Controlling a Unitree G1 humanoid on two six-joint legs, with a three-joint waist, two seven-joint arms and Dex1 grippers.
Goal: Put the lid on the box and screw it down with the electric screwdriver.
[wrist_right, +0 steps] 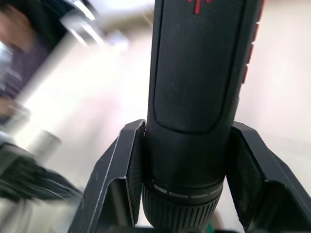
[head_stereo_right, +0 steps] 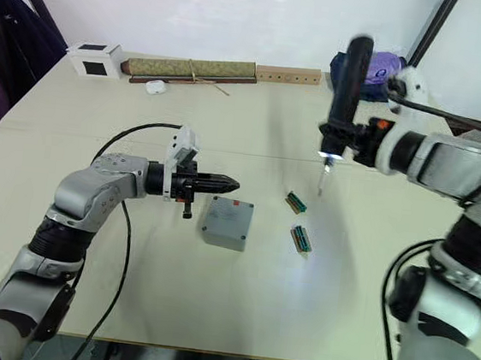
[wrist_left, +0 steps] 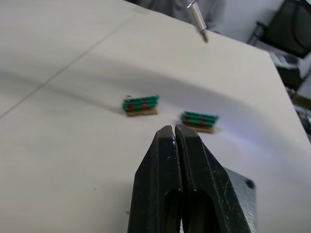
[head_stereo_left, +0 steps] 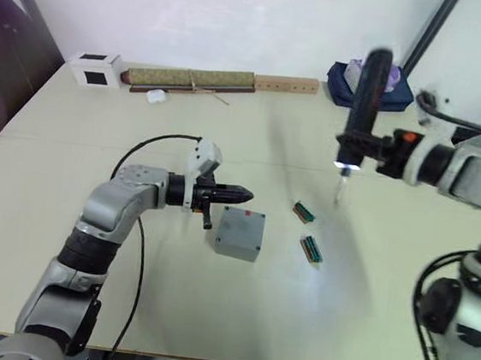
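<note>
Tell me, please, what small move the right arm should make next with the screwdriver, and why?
Probably swing the electric screwdriver toward the robot's right and lower it to the table, away from the box, to set it down. The right gripper holds it upright above the table, its lit bit hanging beside the green strips, well off the closed grey box. The shut left gripper sits by the box.

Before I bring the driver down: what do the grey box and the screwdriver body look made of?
The grey box looks like moulded plastic, matte, with rounded edges and a recessed corner screw hole; cast metal can't be ruled out. The electric screwdriver, gripped in the right hand, has a finely textured matte black body, probably plastic or rubberised, with red markings; its bit is shiny metal.
</note>
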